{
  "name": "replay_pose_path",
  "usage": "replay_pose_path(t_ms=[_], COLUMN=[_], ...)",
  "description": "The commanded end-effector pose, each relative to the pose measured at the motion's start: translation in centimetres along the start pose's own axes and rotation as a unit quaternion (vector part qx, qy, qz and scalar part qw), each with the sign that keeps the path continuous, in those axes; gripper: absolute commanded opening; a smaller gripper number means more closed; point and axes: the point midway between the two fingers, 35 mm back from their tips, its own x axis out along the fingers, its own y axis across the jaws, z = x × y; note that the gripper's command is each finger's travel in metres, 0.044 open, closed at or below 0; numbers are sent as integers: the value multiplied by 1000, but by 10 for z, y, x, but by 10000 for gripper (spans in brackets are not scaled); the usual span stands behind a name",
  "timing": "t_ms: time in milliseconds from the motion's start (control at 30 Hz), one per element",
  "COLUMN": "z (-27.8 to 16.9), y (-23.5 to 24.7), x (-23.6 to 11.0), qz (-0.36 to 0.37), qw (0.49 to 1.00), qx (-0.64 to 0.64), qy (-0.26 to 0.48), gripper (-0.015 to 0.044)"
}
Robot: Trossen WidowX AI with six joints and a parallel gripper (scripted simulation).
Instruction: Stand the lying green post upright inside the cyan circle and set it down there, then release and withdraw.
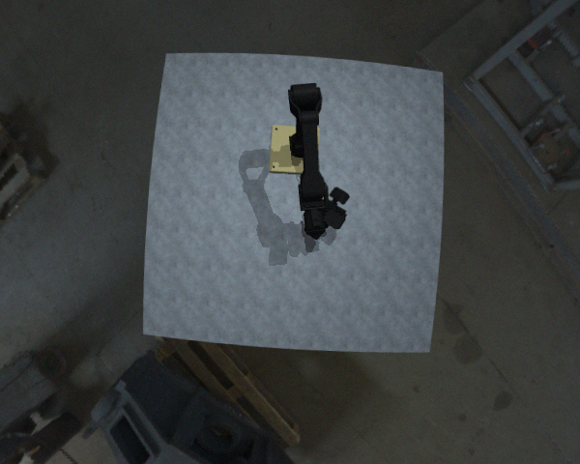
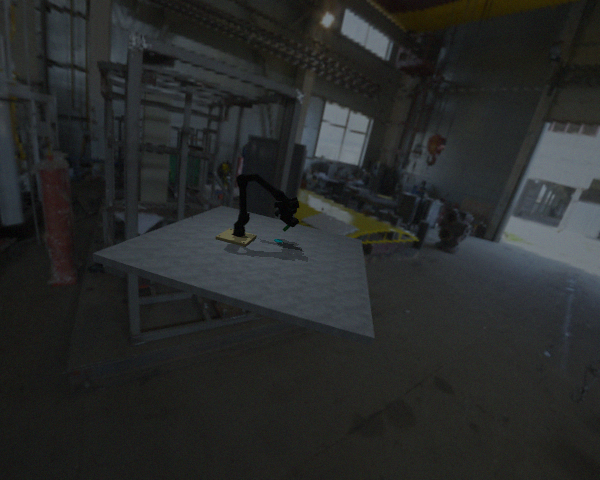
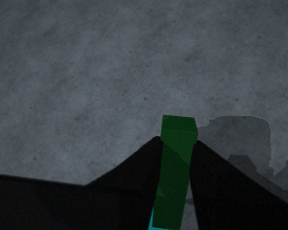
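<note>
My gripper point(image 2: 292, 223) point(image 3: 176, 146) is shut on the green post point(image 2: 286, 227) point(image 3: 175, 165) and holds it in the air above the table. In the exterior view the post is tilted, its free end slanting down toward the arm's base. The cyan circle point(image 2: 278, 241) point(image 3: 151, 224) lies flat on the table, below the post and a little toward the base. In the wrist view only a cyan sliver shows beside the post's lower left edge. In the top view the arm hides the post and the circle.
The grey table top point(image 1: 220, 300) point(image 2: 186, 263) has its edges well away from the gripper. The arm's yellow base plate point(image 1: 281, 157) point(image 2: 226, 237) sits on it. Shadows of the arm fall around the circle.
</note>
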Motion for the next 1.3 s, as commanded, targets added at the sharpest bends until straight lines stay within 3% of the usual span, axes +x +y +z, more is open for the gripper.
replay_pose_path(t_ms=[0,1267], z=[1,-2], y=[0,-7], x=[-2,-10], qz=[0,8], qw=[1000,990], qx=[2,-2], qy=[-16,-143], gripper=[23,23])
